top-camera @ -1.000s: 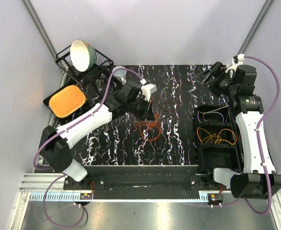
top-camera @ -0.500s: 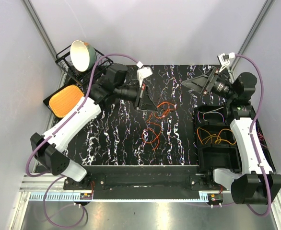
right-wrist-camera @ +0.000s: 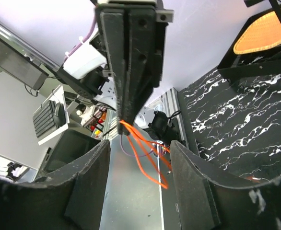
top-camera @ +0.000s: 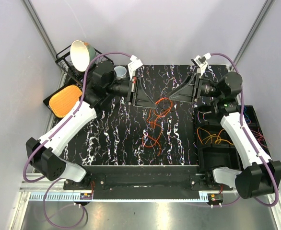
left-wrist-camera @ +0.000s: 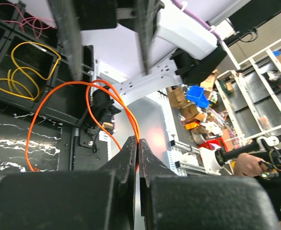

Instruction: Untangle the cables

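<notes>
Left gripper point(left-wrist-camera: 137, 141): jaws pressed fully together, pinching one orange cable point(left-wrist-camera: 59, 88) at their very tip. From that pinch the cable arcs out in a wide loop and drops away below.

Right gripper point(right-wrist-camera: 139, 148): jaws standing apart, gripping nothing. In the right wrist view the left gripper's closed tip sits straight ahead, centred on the gap. The orange strands hang from that tip down through the gap and appear clear of both pads.

In the overhead view the two tips meet nose to nose above the middle of the tabletop point(top-camera: 111, 134). The lifted strands run down and toward the near edge, to the remaining loose cables point(top-camera: 152, 136) lying there. More cables lie in the bin point(top-camera: 222, 155) at the right.

Judgement: the right arm is the free one and the nearer. The hanging span crosses its gap lengthwise, so it could close on the span just below the pinch.
</notes>
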`<state>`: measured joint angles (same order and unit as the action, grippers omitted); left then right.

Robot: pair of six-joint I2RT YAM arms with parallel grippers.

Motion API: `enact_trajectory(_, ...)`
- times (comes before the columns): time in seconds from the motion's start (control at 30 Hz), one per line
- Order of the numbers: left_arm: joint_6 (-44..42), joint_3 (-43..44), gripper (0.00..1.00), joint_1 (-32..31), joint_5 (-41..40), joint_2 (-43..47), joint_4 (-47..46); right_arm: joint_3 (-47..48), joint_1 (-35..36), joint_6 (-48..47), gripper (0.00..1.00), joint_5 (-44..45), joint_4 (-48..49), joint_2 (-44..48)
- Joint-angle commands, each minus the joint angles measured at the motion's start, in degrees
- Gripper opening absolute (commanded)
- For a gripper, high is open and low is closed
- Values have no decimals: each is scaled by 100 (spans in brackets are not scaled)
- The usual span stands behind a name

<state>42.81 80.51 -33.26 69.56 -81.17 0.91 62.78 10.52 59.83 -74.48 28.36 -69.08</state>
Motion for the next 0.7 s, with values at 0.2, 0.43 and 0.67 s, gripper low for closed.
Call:
enact_trajectory(0.2,395,-27,0,30,286,180,-697,322,354,-868,57,135,-858,-44)
enact_trajectory(0.43,71,43,7,47,-29,163,-189,401,398,-1131,0,354,-1112,-9)
enact_trajectory(0.67,-1422,325,99,443,-2240,416,2921,1954,380,-2581,0,5055,-4572,62)
